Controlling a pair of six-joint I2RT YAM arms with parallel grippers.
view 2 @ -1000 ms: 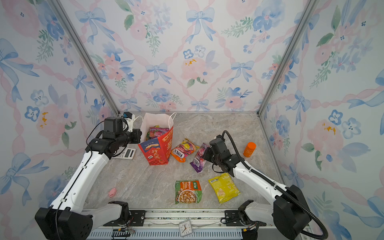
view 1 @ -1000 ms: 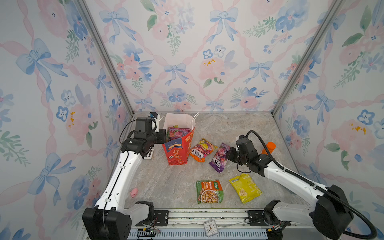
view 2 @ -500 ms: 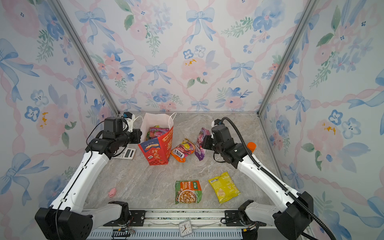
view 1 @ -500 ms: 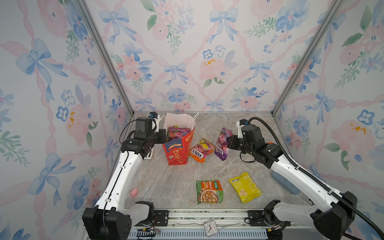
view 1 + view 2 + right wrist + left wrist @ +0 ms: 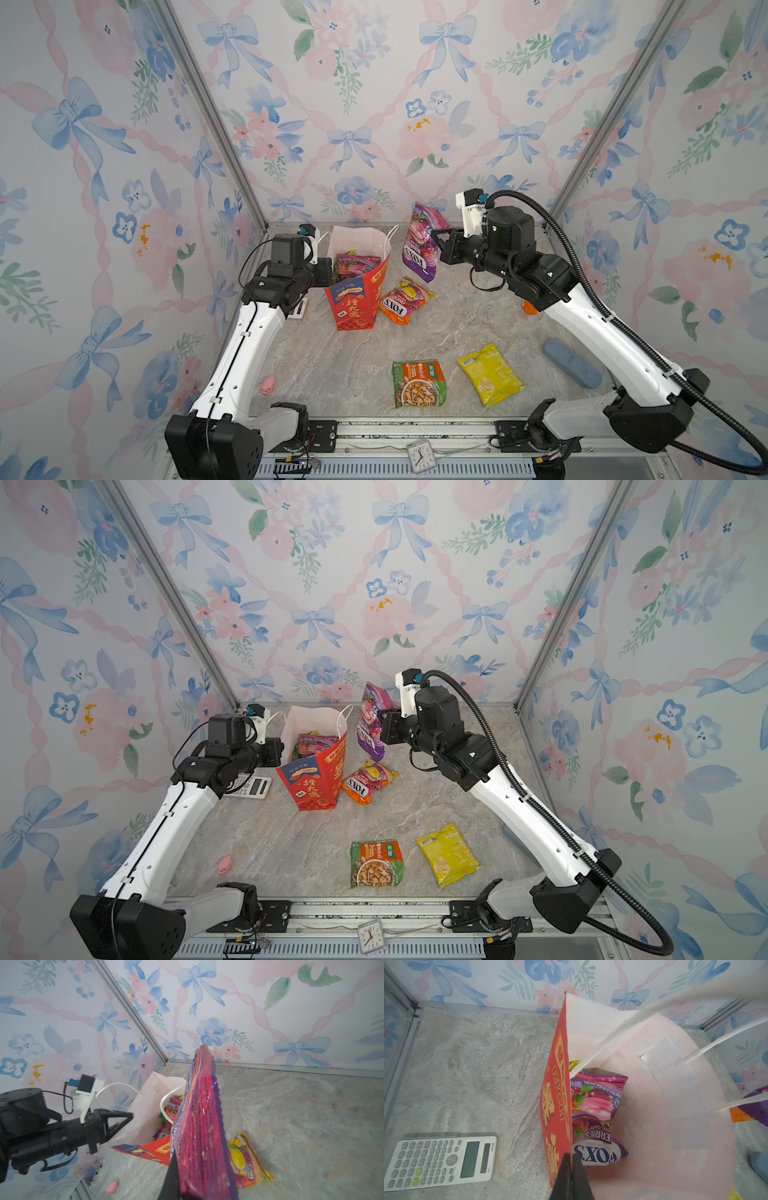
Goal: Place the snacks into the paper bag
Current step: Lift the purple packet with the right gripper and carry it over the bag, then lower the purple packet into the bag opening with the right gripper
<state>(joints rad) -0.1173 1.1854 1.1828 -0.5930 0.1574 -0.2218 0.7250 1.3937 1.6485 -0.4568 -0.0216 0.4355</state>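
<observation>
While the left gripper [image 5: 570, 1157] pinches the paper bag [image 5: 353, 303], the right gripper [image 5: 435, 243] clamps a purple packet [image 5: 419, 253]

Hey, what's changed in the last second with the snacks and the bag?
The right pincer, shut on the purple packet, lifted it off the table and carried it up toward the paper bag; it hangs beside the mouth. Unchanged: the left pincer stays shut on the bag's rim; the orange packet, green packet and yellow packet lie where they were.

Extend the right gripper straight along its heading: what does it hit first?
Probably the paper bag, at its near rim; the purple packet in the right gripper would touch first. Height is unclear.
</observation>
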